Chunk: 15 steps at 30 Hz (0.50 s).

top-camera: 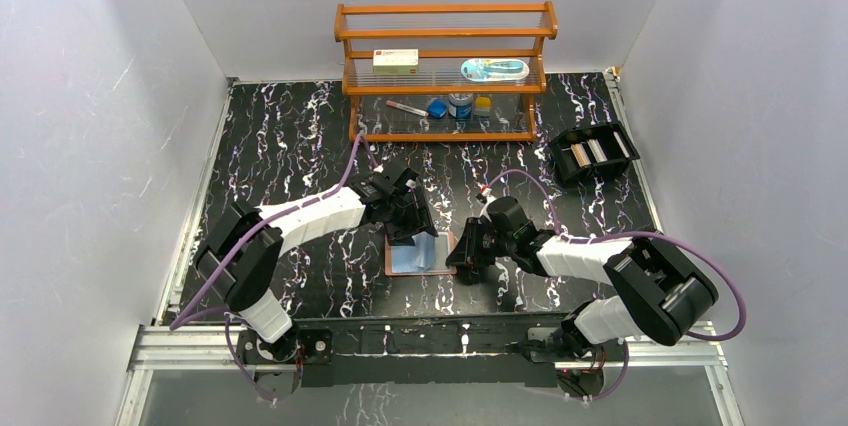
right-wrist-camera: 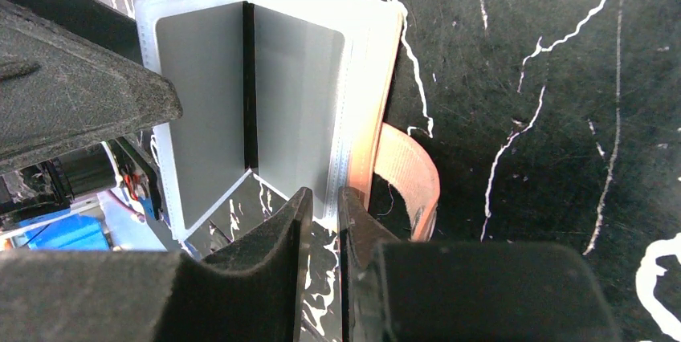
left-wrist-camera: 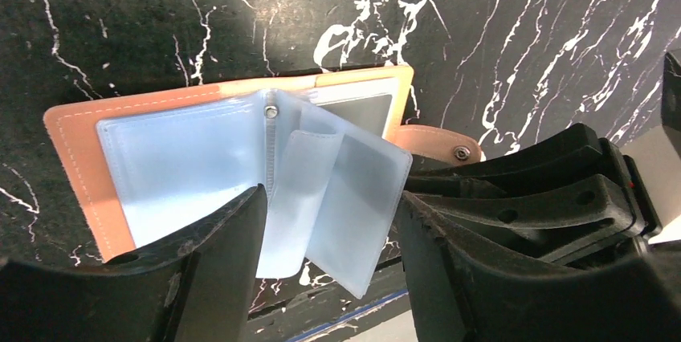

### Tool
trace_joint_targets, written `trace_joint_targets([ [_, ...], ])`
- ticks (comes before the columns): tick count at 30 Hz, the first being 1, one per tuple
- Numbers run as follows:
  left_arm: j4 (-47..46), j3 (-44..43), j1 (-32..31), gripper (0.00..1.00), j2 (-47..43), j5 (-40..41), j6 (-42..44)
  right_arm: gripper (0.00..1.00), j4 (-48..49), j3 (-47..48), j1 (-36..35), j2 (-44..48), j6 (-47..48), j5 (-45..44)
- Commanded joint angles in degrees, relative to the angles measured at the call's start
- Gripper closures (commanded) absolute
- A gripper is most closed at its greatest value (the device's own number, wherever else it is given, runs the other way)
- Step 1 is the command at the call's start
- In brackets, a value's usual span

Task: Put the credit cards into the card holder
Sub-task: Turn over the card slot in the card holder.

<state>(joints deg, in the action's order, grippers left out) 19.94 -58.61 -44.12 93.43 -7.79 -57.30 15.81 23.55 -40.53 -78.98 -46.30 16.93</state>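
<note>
The tan-pink card holder [top-camera: 415,258] [left-wrist-camera: 72,141] [right-wrist-camera: 371,117] lies open on the black marble table between both grippers. Its bluish clear sleeves [left-wrist-camera: 345,197] lift up between the wide-apart fingers of my left gripper [top-camera: 412,231] [left-wrist-camera: 329,197], which grips nothing. My right gripper [top-camera: 458,251] [right-wrist-camera: 325,196] is at the holder's right edge beside the snap tab [right-wrist-camera: 409,173]. Its jaws are nearly together, with the stitched sleeve edge between the tips. Grey credit cards [right-wrist-camera: 297,101] sit in the sleeves. More whitish cards [top-camera: 597,151] stand in a black tray.
The black compartment tray [top-camera: 590,132] sits at the back right. A wooden shelf [top-camera: 445,71] stands against the back wall with a white red-labelled box [top-camera: 396,60] and small items on it. White walls close in both sides.
</note>
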Motion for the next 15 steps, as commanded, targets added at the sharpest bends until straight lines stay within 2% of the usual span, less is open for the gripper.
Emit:
trace_joint_targets([
  [1, -2.4, 1.0, -0.4, 0.42, -3.0, -1.8, -1.1, 0.74, 0.7, 0.4, -0.2, 1.7, 0.5, 0.5],
  [11, -3.3, 1.1, -0.5, 0.43, -3.2, -1.7, -1.3, 0.72, -1.2, 0.6, -0.2, 3.3, 0.8, -0.4],
  [15, -2.5, 1.4, -0.5, 0.49, -3.6, -0.7, -1.3, 0.72, -2.2, 0.9, -0.2, 3.9, 1.1, -0.8],
])
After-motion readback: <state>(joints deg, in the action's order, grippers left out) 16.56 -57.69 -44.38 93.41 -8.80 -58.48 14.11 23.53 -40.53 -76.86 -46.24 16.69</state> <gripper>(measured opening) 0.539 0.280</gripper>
